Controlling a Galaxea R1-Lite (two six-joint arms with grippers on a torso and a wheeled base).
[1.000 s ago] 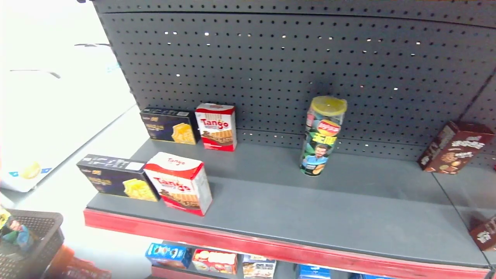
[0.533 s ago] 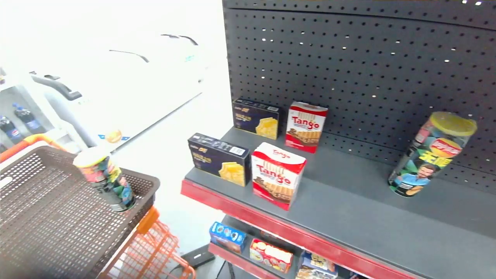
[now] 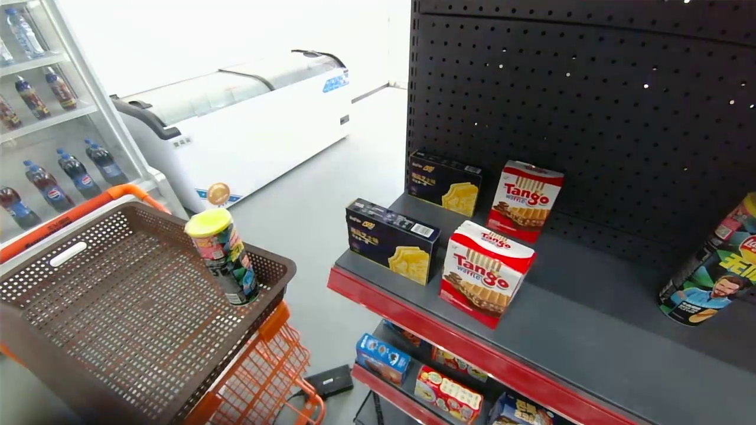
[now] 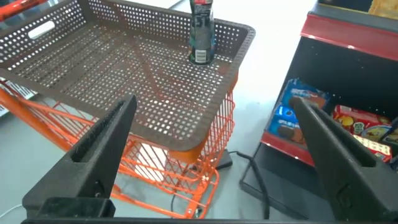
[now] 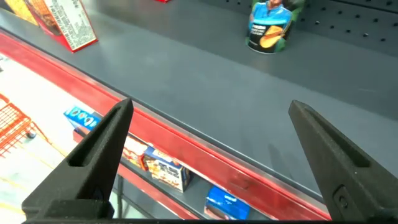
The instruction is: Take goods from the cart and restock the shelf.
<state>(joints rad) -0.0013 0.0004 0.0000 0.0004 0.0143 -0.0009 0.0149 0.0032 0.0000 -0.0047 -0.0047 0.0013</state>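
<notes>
**Head turned to the cart; one can stands in the basket**

At far left a drinks cooler holds rows of bottles, with a white chest freezer beside it. The orange cart carries a brown perforated basket. A single can stands upright in it, in the corner nearest the shelf. It has a yellow lid and a busy multicoloured label.

The left gripper hangs above the basket's near edge, fingers spread wide and holding nothing.

On the shelf stand two dark boxes with a yellow picture, one behind the other. Just right of them are two red-and-white boxes with red lettering, arranged likewise. A second can, whose label shows a drawn figure in blue, stands at the right edge near the pegboard. Small packets line the lower shelf.

The right gripper is also spread wide and empty, above the shelf's red front edge.

Over the last second the head camera has swung left. The basket, first only a corner, now shows almost whole.
</notes>
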